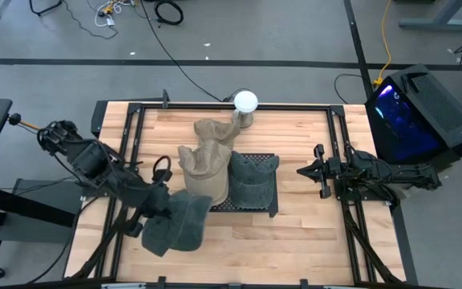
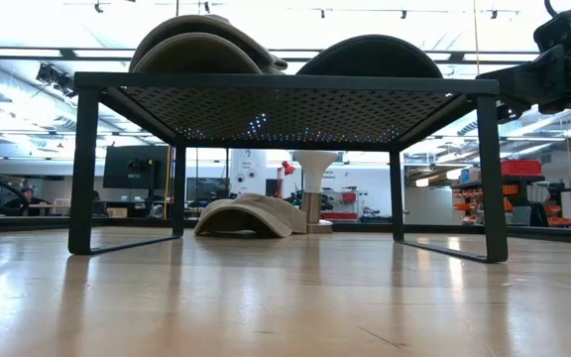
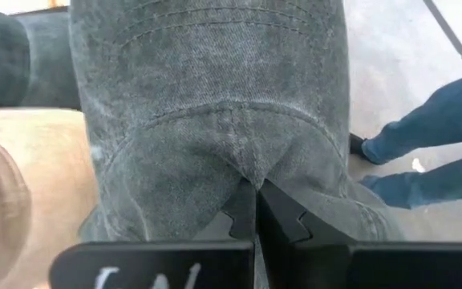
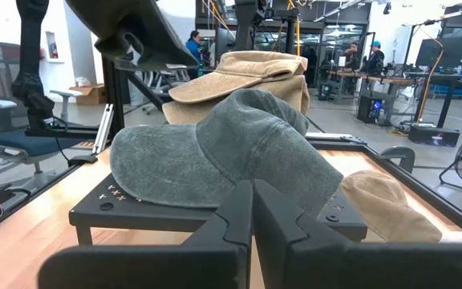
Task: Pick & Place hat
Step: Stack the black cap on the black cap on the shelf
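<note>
Denim hat (image 1: 176,224) hangs from my left gripper (image 1: 160,202), jaws pinched shut on its fabric, beside the rack (image 1: 251,205); slack cloth could snag it. Right gripper (image 1: 310,170) waits closed, empty.

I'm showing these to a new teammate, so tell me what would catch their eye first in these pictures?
Most striking is the grey denim cap dangling from the left gripper, jaws shut on its fabric, above the table's front left. Next, the black perforated stand at the table's middle, with two stacked tan caps and a dark grey cap on it. Another tan cap lies behind, beside a white-topped stand; the right gripper waits shut at the right.
</note>
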You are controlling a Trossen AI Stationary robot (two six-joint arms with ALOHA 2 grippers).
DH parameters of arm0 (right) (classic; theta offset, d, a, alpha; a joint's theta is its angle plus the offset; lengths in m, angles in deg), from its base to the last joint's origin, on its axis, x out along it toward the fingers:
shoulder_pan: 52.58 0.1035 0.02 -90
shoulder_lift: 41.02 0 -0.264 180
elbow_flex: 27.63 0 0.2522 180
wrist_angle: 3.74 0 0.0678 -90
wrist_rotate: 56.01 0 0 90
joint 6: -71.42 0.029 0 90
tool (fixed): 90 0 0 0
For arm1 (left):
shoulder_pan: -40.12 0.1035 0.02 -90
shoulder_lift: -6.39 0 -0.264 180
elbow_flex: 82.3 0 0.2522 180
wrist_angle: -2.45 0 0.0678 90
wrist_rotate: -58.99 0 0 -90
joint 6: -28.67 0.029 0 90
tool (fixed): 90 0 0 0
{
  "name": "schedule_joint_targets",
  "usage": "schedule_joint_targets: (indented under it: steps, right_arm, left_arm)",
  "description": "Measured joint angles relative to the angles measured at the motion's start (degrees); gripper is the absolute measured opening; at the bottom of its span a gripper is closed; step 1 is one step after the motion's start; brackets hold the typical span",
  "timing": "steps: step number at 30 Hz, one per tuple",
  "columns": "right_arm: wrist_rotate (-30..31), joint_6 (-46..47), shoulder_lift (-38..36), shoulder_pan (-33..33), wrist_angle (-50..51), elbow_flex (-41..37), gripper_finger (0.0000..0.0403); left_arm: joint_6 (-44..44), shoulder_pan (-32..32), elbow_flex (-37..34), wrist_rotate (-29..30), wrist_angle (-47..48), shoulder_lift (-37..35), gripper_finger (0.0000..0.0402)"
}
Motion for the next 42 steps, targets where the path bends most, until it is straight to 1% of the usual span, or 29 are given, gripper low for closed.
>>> schedule_joint_targets:
  steps: [8,12,18,29,34,38,42]
  right_arm:
    - [0.0,0.0,0.0,0.0,0.0,0.0,0.0015]
    - [0.0,0.0,0.0,0.0,0.0,0.0,0.0015]
    - [0.0,0.0,0.0,0.0,0.0,0.0,0.0015]
    - [0.0,0.0,0.0,0.0,0.0,0.0,0.0015]
    - [0.0,0.0,0.0,0.0,0.0,0.0,0.0015]
    - [0.0,0.0,0.0,0.0,0.0,0.0,0.0015]
    - [0.0,0.0,0.0,0.0,0.0,0.0,0.0015]
  left_arm:
    - [5.1,4.3,2.3,-1.3,1.5,0.0,0.0003]
    - [7.2,6.1,4.3,-3.6,1.6,0.0,0.0003]
    - [10.8,8.4,6.7,-5.3,1.4,0.0,0.0003]
    - [16.4,12.6,6.8,-5.4,0.2,0.0,0.0003]
    - [18.9,13.6,6.8,-5.5,-0.6,0.0,0.0002]
    - [22.0,13.6,6.8,-5.5,-2.4,0.0,0.0002]
    - [27.4,13.6,6.8,-5.5,-3.9,0.0,0.0002]
